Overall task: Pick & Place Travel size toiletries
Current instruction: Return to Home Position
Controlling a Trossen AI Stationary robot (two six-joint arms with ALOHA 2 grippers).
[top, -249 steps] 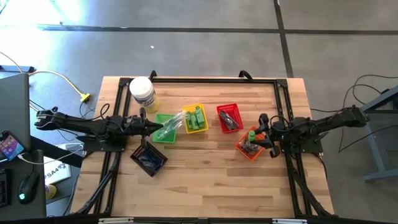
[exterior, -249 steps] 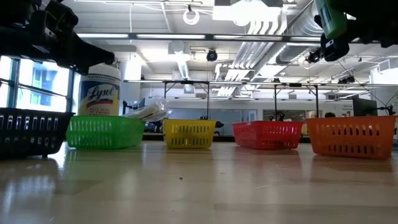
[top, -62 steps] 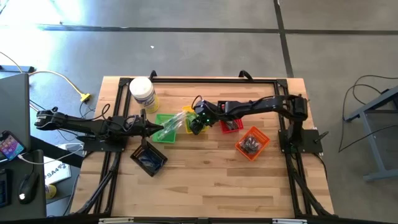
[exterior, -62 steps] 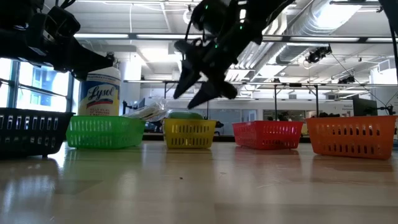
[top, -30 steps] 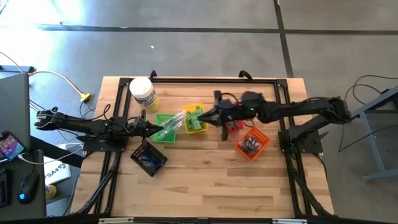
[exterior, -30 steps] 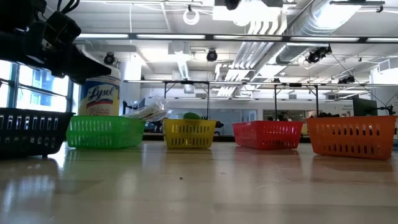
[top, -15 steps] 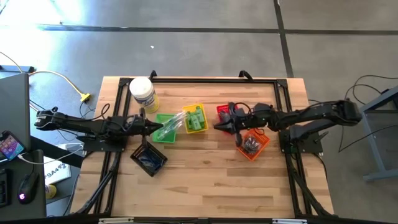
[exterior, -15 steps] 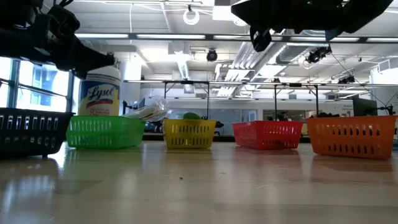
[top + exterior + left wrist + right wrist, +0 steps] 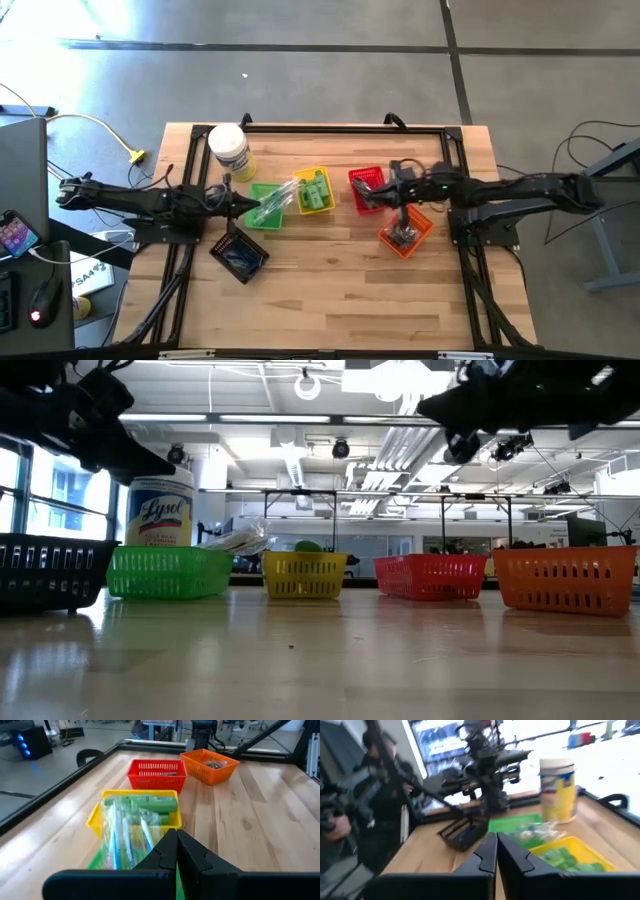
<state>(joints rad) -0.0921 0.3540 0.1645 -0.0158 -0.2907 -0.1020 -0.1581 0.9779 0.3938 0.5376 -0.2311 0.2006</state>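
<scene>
With the bright green shampoo bottles [image 9: 318, 190] laid in the yellow plastic basket [image 9: 312, 211] mid-bench, the return home is judged in hand: the right pincer [image 9: 385, 196], clenched empty above the red plastic basket [image 9: 362, 177], must be drawn rightward, while the left pincer [image 9: 244, 204], also clenched, is parked at the left.

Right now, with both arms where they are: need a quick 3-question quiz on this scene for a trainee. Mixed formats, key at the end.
1. True or false: the right gripper holds a green bottle.
2. Which basket holds the green bottles?
A red basket
B yellow basket
C orange basket
3. Fill in: the left gripper, at the green basket, has its fingers ___.

Key
1. False. It is shut on nothing, raised over the right half of the table.
2. B
3. shut
</scene>
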